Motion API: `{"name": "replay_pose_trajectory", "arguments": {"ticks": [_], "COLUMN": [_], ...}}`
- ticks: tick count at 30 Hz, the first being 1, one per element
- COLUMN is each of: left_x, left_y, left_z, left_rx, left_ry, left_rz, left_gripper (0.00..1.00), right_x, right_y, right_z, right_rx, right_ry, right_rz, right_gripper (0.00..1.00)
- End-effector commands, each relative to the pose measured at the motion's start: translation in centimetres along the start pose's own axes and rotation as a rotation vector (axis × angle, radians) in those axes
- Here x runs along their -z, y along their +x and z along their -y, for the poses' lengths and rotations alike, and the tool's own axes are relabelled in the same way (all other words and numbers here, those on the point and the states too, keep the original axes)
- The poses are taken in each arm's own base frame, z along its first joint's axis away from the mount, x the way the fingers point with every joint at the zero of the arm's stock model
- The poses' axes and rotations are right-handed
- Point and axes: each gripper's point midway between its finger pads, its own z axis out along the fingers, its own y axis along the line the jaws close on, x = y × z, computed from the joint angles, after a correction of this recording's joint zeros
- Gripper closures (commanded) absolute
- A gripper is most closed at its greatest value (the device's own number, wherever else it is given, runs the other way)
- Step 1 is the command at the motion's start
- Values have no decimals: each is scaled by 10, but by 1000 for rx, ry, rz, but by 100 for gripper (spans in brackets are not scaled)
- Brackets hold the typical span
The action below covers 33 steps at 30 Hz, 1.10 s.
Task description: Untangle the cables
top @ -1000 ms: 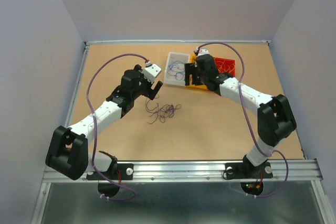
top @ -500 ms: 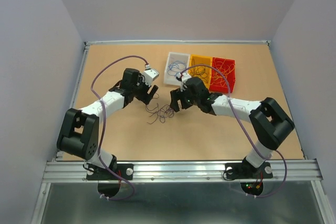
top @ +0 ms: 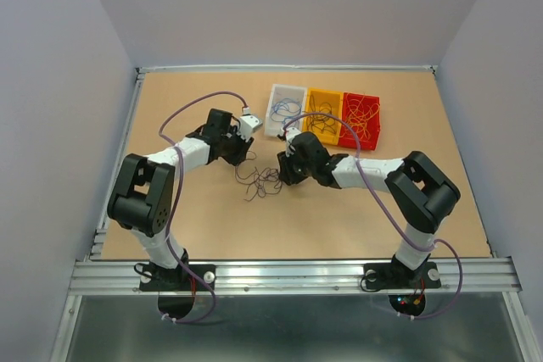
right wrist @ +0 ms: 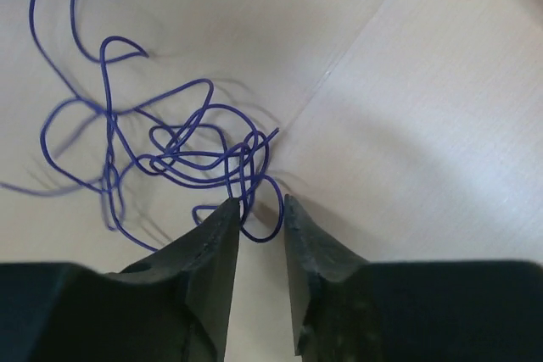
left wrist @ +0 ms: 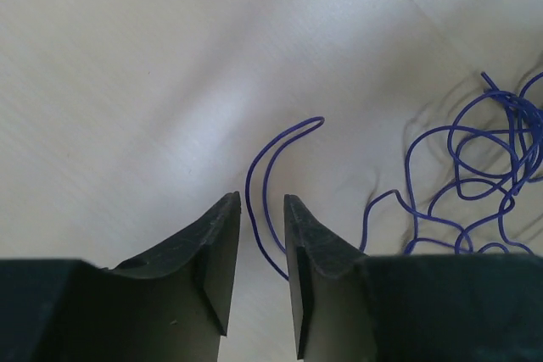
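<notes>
**Both tools narrowing around strands at the tangle**

Nearest the arm bases, the tabletop is lying bare. Further in, the cables are sitting as a small loose tangle of thin curly wire near the middle, between the two tools.

The left tool is reaching in at the tangle's left edge. Its tips are standing close together with a narrow gap showing. A single hooked blue strand is running down into that gap, while the rest of the wire is lying off to the right.

The right tool is pointing down at the tangle's right edge. It too is standing slightly apart, with a low loop of the knotted blue wire sitting between its tips.

At the far side, a white bin, a yellow bin and a red bin are standing in a row touching, each holding more loose wires.
</notes>
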Motion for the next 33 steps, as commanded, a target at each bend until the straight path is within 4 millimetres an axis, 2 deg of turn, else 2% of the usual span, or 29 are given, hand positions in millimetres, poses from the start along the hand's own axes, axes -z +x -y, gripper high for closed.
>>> {"name": "replay_pose_trajectory", "arguments": {"ticks": [1, 2, 3, 4, 5, 7, 9, 12, 18, 20, 22, 24, 25, 28, 29, 30, 31, 33], "left_x": [1, 1, 0, 0, 2, 14, 27, 65, 114, 139, 171, 200, 221, 261, 271, 276, 293, 312], "left_y": [-15, -17, -17, -18, -18, -29, -39, -62, -86, -92, -103, -114, -120, -143, -151, -154, -166, -177], "left_z": [4, 4, 5, 3, -3, -21, -37, -66, -103, -120, -136, -148, -151, -145, -141, -135, -129, -124], "left_rx": [-12, -14, -13, -13, -3, 15, 39, 58, 75, 90, 100, 101, 97, 52, 41, 18, -1, 1], "left_ry": [54, 59, 63, 56, 28, -49, -111, -237, -415, -502, -578, -645, -682, -716, -715, -695, -692, -701], "left_rz": [23, 25, 22, 22, 24, 72, 129, 232, 318, 348, 401, 444, 477, 555, 579, 584, 626, 659], "left_gripper": [72, 87, 96, 100, 100, 100, 100, 100, 100, 100, 100, 100, 100, 100, 100, 100, 100, 100], "right_x": [4, 8, 10, 13, 20, 25, 37, 50, 78, 89, 96, 99, 101, 102, 103, 103, 103, 103], "right_y": [-26, -29, -26, -26, -33, -31, -40, -42, -45, -45, -43, -40, -41, -40, -42, -43, -43, -47], "right_z": [-10, -10, -9, -9, -7, 1, 8, 25, 68, 82, 87, 88, 85, 80, 77, 76, 74, 67], "right_rx": [23, 21, 21, 16, 4, -21, -41, -80, -171, -204, -218, -224, -226, -218, -211, -208, -204, -196], "right_ry": [-29, -26, -23, -19, 5, 54, 98, 196, 447, 523, 546, 551, 536, 503, 491, 482, 468, 431], "right_rz": [82, 91, 89, 95, 121, 135, 178, 222, 311, 340, 351, 354, 360, 353, 357, 356, 355, 359], "right_gripper": [76, 86, 91, 96, 99, 99, 99, 100, 99, 99, 99, 95, 94, 88, 82, 81, 79, 81]}}
